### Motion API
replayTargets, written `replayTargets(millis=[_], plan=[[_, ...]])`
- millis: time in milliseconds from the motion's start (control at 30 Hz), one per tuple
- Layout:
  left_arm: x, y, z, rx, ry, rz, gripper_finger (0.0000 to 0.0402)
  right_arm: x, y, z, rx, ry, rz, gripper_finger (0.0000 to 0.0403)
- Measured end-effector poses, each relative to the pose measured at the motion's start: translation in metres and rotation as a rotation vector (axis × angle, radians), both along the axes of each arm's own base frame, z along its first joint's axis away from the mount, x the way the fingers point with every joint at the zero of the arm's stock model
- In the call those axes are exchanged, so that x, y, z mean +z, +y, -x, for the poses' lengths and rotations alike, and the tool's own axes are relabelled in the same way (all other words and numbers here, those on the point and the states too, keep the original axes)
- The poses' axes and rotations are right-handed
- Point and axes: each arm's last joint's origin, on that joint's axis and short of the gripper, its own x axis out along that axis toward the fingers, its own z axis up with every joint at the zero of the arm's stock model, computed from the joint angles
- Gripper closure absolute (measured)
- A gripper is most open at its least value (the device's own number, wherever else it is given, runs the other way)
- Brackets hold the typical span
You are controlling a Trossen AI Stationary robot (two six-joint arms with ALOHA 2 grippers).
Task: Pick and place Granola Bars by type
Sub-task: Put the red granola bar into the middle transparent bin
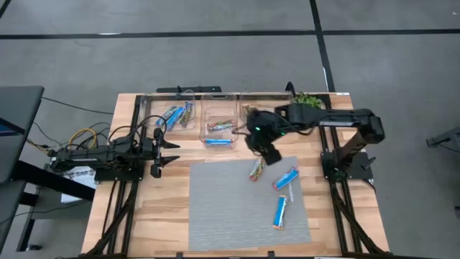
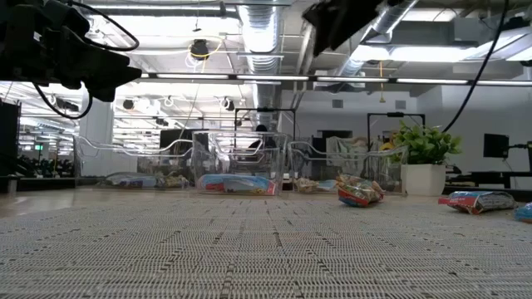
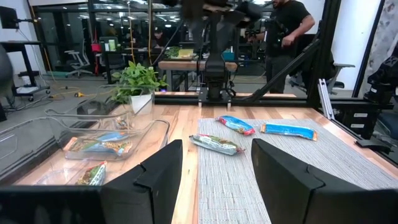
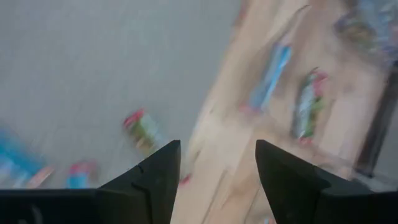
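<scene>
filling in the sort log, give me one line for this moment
right gripper: jaws open, empty, above grey mat | left gripper: jaws open, waiting | three wrapped granola bars on mat

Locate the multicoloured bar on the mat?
High view: the multicoloured bar lies at the grey mat's far edge, just under the right claw, left of two blue bars.

Right wrist view motion-smeared: granola bars [image 4: 272, 78] show as colour streaks, types unreadable. Low view cuts 1 blue bar [image 2: 525, 213] at the right edge. Right gripper [image 1: 271, 155] partly covers the multicoloured bar [image 1: 256, 170] from above. Bin [image 1: 219, 115] contents too small to identify.
</scene>
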Motion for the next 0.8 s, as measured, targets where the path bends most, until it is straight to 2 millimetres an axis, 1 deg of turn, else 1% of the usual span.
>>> replayTargets(millis=[133,267,333,500,600,700,800], plan=[[0.0,0.0,0.0,0.0,-0.001,0.0,0.0216,0.013,0.019,0.026,0.061,0.056,0.016,0.0207],[0.0,0.0,0.0,0.0,0.0,0.0,0.0216,0.023,0.031,0.044,0.119,0.072,0.04,0.0209],[0.0,0.0,0.0,0.0,0.0,0.0,0.0216,0.026,0.034,0.049,0.143,0.068,0.047,0.0209],[0.0,0.0,0.0,0.0,0.0,0.0,0.0216,0.023,0.035,0.048,0.163,0.067,0.057,0.0211],[0.0,0.0,0.0,0.0,0.0,0.0,0.0216,0.006,0.035,0.045,0.2,0.097,0.073,0.0212],[0.0,0.0,0.0,0.0,0.0,0.0,0.0216,-0.022,0.036,0.038,0.231,0.13,0.085,0.0211],[0.0,0.0,0.0,0.0,0.0,0.0,0.0216,-0.054,0.039,0.031,0.243,0.147,0.086,0.0212]])
